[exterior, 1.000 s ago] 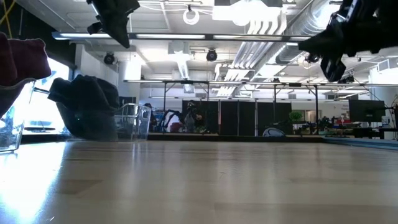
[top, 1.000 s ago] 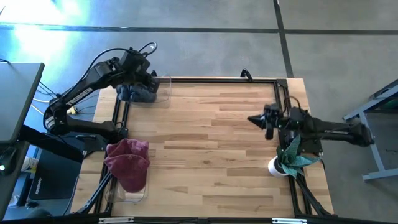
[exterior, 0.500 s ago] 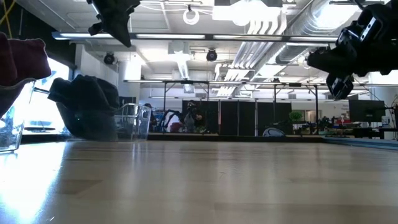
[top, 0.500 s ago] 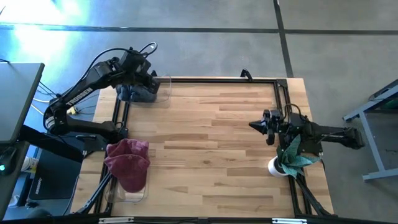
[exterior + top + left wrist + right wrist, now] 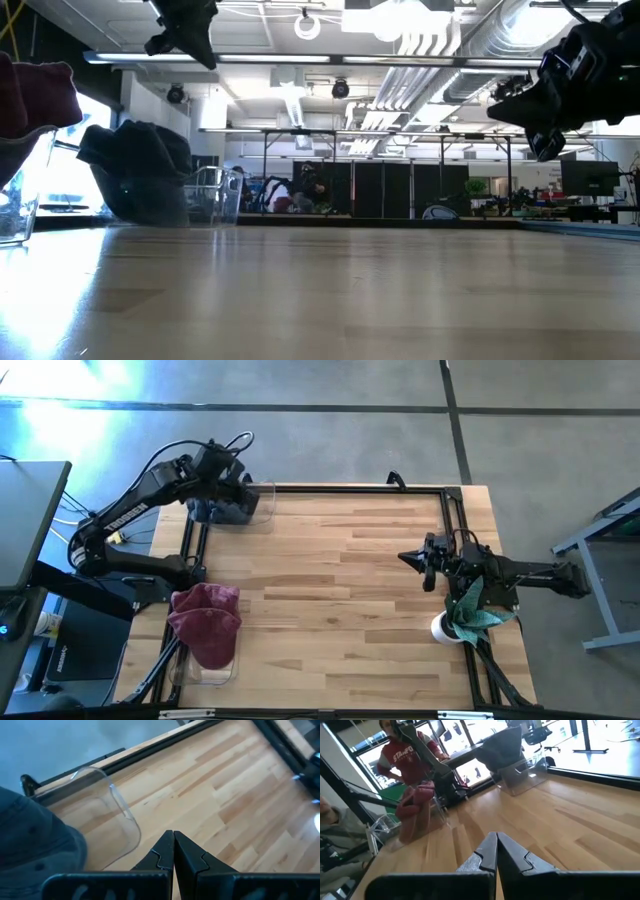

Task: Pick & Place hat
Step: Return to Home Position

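A dark grey hat [image 5: 215, 510] lies draped over a clear container [image 5: 102, 817] at the table's far left corner; the low view shows this hat [image 5: 140, 172] too. My left gripper [image 5: 243, 498] hangs shut above them, with nothing between its fingers [image 5: 173, 847]. A red hat [image 5: 207, 620] sits on another clear container at the near left. A green hat [image 5: 472, 612] rests on a white stand at the right edge. My right gripper [image 5: 405, 557] is shut and level above the table's right half, pointing toward the left [image 5: 496, 845].
A black frame [image 5: 350, 487] runs along the table's edges. The middle of the wooden table [image 5: 340, 590] is bare boards. A person in a red sweatshirt [image 5: 402, 750] stands beyond the table's left side, behind the left arm.
My right gripper has sunk closer to the table, staying shut and level. My left gripper has kept its place above the grey hat and turned a little at the wrist. The hats have not moved.
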